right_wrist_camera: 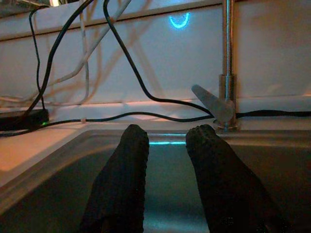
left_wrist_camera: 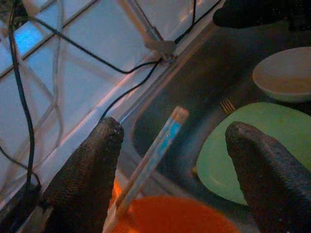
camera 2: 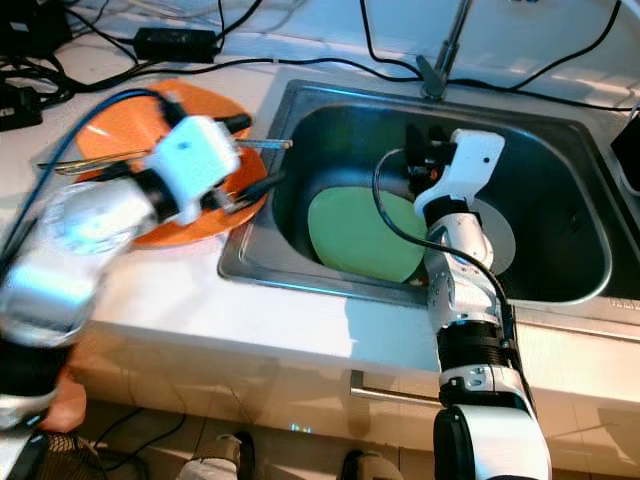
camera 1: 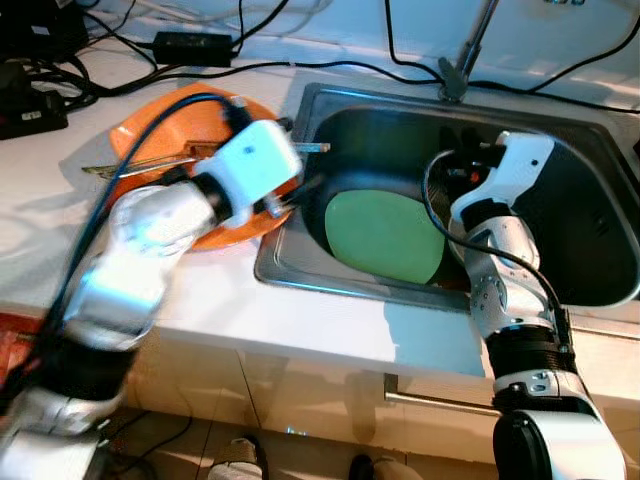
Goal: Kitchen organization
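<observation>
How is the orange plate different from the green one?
The orange plate sits on the white counter beside the sink, while the green plate lies down inside the steel sink. The orange plate has long utensils resting across it, with the left gripper over its edge; the green plate's face is bare, next to the right arm. Both are plain, one-colour plates.

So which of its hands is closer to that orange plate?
The left. Its left gripper hangs over the orange plate at the rim nearest the sink, fingers open. The right gripper is inside the sink, well off to the side, past the green plate.
</observation>
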Robot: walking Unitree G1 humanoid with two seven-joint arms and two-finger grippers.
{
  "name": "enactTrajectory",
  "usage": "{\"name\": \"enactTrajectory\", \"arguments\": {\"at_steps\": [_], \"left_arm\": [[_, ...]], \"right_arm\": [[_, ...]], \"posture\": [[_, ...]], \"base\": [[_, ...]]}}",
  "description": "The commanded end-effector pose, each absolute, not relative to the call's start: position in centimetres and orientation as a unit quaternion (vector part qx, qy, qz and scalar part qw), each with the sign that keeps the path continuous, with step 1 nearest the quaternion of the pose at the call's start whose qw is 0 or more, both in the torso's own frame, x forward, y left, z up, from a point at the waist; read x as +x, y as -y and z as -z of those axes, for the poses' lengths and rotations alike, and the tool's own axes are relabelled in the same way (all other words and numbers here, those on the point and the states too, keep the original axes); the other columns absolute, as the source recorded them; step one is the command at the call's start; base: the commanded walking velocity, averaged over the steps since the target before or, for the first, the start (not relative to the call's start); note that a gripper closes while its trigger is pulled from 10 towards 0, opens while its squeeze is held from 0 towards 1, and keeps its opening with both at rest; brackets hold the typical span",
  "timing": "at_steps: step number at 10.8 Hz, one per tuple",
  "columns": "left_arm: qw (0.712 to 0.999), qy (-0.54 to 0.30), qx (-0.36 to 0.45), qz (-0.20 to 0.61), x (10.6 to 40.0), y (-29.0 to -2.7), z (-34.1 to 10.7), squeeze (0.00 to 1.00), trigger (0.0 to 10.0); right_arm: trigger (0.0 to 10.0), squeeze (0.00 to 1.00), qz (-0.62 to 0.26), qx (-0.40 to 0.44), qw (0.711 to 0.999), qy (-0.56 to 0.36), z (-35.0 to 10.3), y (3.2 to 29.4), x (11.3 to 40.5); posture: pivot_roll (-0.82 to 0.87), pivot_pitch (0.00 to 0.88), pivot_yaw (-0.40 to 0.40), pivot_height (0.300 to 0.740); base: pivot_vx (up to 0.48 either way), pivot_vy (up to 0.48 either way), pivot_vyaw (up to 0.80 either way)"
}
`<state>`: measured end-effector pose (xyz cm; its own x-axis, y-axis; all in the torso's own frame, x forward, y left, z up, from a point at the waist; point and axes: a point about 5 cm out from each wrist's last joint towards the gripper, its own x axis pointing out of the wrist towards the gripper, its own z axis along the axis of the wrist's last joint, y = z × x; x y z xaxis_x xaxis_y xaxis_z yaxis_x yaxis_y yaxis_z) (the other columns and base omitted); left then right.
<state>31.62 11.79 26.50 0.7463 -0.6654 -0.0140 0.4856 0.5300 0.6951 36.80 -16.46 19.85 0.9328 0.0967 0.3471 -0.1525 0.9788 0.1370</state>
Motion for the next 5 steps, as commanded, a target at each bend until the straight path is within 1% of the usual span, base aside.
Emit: {"name": "enactTrajectory", "arguments": {"at_steps": [1, 2, 4, 5], "left_arm": [[0.857, 0.135, 0.365, 0.339, 31.9, -11.0, -26.6, 0.00, 10.0], [0.855, 0.134, 0.368, 0.341, 32.2, -10.6, -26.4, 0.00, 10.0], [0.836, 0.126, 0.416, 0.336, 32.9, -9.9, -25.9, 0.00, 10.0], [0.831, 0.125, 0.434, 0.324, 33.4, -9.8, -26.0, 0.00, 10.0]], "right_arm": [[10.0, 0.00, -0.056, 0.086, 0.980, 0.172, -19.9, 16.8, 36.7], [10.0, 0.00, -0.056, 0.087, 0.980, 0.172, -19.9, 16.8, 36.7], [10.0, 0.00, -0.053, 0.088, 0.980, 0.173, -19.8, 16.9, 36.6], [10.0, 0.00, -0.052, 0.089, 0.979, 0.173, -19.8, 16.8, 36.6]], "posture": [[0.11, 0.141, -0.026, 0.740], [0.10, 0.142, -0.023, 0.740], [0.10, 0.142, -0.019, 0.740], [0.10, 0.140, -0.018, 0.740]], "base": [[0.000, 0.000, 0.00], [0.000, 0.000, 0.00], [0.000, 0.000, 0.00], [0.000, 0.000, 0.00]]}}
